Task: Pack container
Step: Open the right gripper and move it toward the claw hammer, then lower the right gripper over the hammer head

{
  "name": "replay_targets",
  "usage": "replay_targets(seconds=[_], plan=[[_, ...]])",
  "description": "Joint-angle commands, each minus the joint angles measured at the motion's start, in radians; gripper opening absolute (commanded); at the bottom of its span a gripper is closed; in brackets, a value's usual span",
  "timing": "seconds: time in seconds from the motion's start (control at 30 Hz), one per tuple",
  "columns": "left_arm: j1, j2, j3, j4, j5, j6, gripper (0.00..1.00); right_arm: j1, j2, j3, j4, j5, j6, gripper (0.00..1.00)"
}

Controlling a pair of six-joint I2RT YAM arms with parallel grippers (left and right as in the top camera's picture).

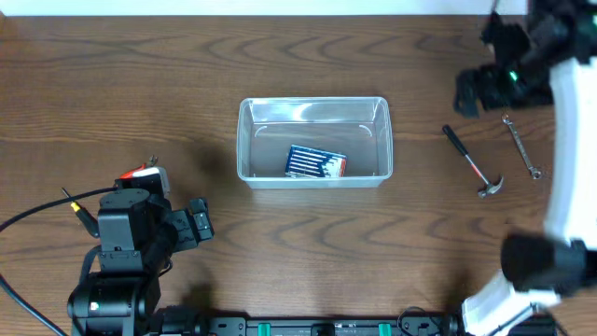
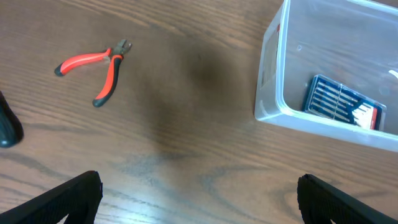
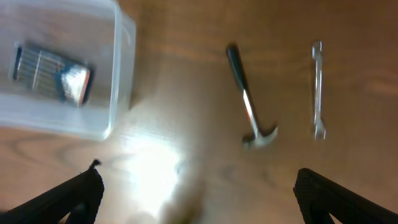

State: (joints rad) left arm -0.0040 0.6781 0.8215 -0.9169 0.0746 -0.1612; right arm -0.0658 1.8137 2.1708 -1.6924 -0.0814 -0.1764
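Clear container (image 1: 246, 140) holds a blue case (image 1: 315, 163); left end effector (image 2: 199, 190) and right end effector (image 3: 198, 180) spread wide.

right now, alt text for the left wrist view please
Red-handled pliers lie on a wooden table, left of a clear container holding a blue drill-bit case. The left pincer hangs open at the bottom edge, empty.

One container (image 1: 246, 140), one blue case (image 1: 315, 163) (inside), one hammer (image 1: 471, 161), one wrench (image 1: 521, 147), one pliers (image 2: 114, 59).
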Motion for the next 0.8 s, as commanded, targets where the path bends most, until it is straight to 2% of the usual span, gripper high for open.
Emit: replay_targets(seconds=[0.0,0.1,0.23,0.53,0.77], plan=[[-0.004,0.000,0.021,-0.001,-0.008,-0.008,0.98,-0.040,-0.193,-0.151,-0.006,-0.012,0.005,0.99],[-0.004,0.000,0.021,0.004,-0.008,-0.008,0.98,-0.060,-0.306,-0.348,0.002,-0.007,-0.096,0.99],[-0.004,0.000,0.021,0.001,-0.008,-0.008,0.98,-0.076,-0.379,-0.566,0.121,0.106,-0.219,0.99],[-0.004,0.000,0.021,-0.015,-0.008,-0.008,0.98,-0.092,-0.355,-0.903,0.563,0.100,-0.431,0.99],[-0.004,0.000,0.021,-0.033,-0.008,-0.008,0.98,-0.183,-0.320,-1.082,0.689,0.099,-0.632,0.99]])
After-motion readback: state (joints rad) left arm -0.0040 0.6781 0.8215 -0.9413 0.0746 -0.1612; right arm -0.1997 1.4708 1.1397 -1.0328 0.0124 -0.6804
